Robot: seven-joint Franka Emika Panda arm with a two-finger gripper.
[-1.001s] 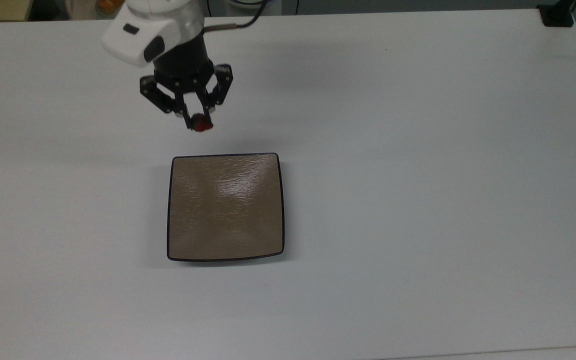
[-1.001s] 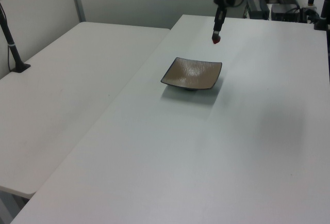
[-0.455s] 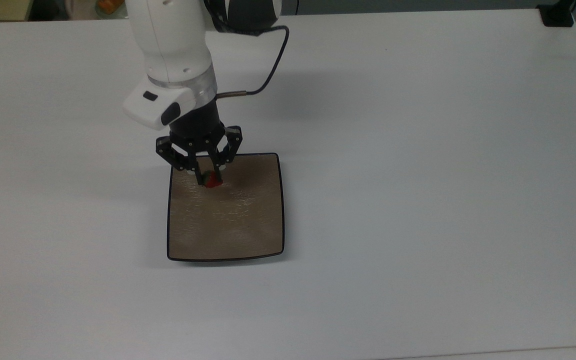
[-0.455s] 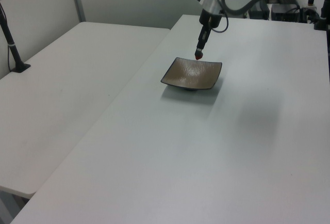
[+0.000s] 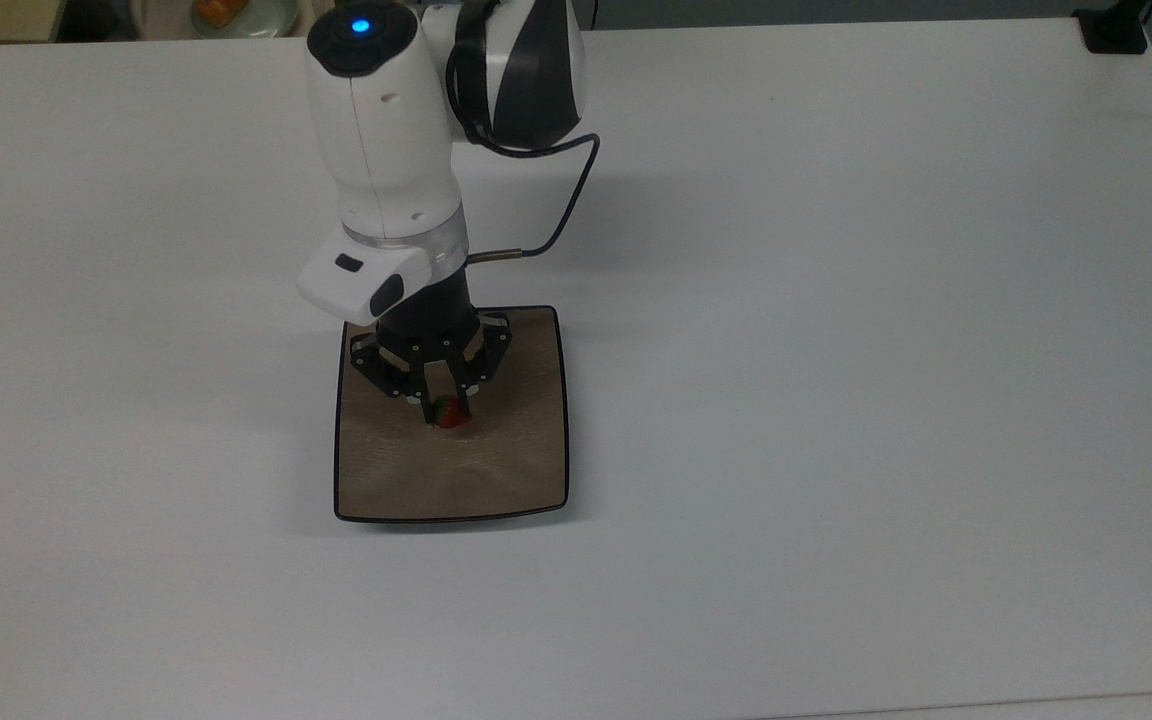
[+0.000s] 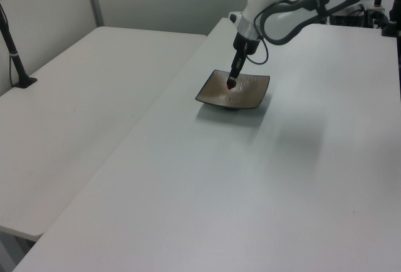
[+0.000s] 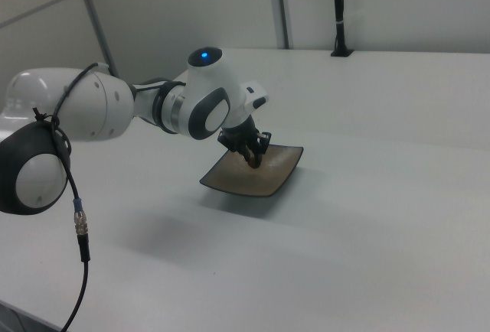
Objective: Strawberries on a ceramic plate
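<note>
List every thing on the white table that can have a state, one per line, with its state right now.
Tiny red strawberry with green cap: gripped between the fingers, over the middle of the plate; whether it touches the surface cannot be told.
Square glossy tan-brown ceramic plate with dark rim: flat on the table, nothing lying loose on it.
Black two-finger gripper: shut on the strawberry, pointing down at the plate.

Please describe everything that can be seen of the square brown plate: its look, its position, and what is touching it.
The ceramic plate is square with rounded corners, glossy tan-brown, with a thin dark rim and a faintly rippled surface. Its edges curve upward, as the left view shows. It lies flat on the white table. Above its middle, the gripper is shut on the strawberry, small and red with a green cap. Whether the strawberry already touches the plate cannot be told.
</note>
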